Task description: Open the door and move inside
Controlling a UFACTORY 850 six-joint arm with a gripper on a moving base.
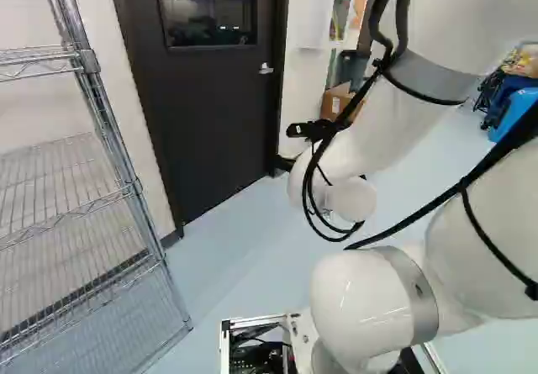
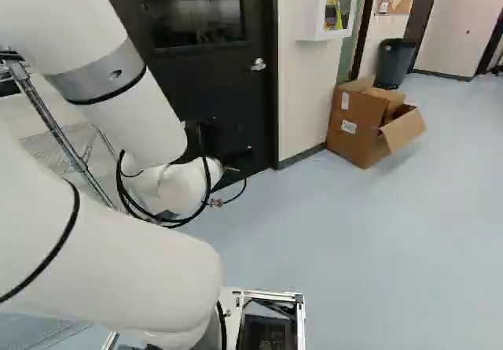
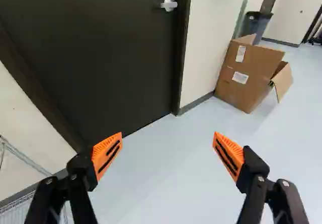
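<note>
Holding nothing in the wide-spread, black, orange-padded gripper, seemingly half-hidden in the right base view. Facing a shut, dark, rectangular windowed door, far left, silver lever handle at right.

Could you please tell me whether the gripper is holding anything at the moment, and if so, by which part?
Nothing is held: the gripper is open, its orange pads wide apart with only the floor in view between them.
</note>
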